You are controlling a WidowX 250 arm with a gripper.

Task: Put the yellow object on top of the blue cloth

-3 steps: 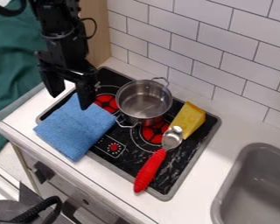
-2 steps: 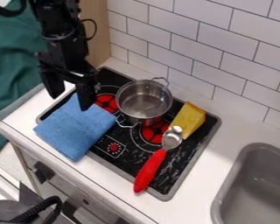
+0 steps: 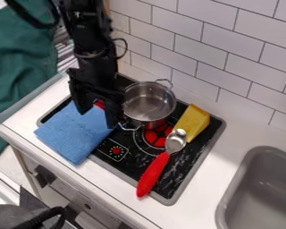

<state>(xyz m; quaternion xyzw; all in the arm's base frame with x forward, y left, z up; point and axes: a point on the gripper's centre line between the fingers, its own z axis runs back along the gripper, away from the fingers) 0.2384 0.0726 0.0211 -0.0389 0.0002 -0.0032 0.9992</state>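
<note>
My gripper (image 3: pixel 96 117) hangs over the upper part of the blue cloth (image 3: pixel 75 135), its two fingers spread apart with nothing between them. The right finger is close beside the pot's left side. The cloth lies folded across the left part of the stove and onto the counter's front. The yellow object (image 3: pixel 194 121), a cheese-like wedge, rests at the stove's right rear, to the right of the pot and well away from my gripper.
A metal pot (image 3: pixel 148 105) stands mid-stove, its handles sticking out front and back. A spoon with a red handle (image 3: pixel 153 175) lies at the right front, its bowl near the wedge. A grey sink (image 3: pixel 260 190) is at the right, a tiled wall (image 3: pixel 220 49) behind.
The arm and its open gripper have shifted right and slightly downward in the view, toward the pot. Cloth, pot, spoon and yellow wedge have stayed where they were.
</note>
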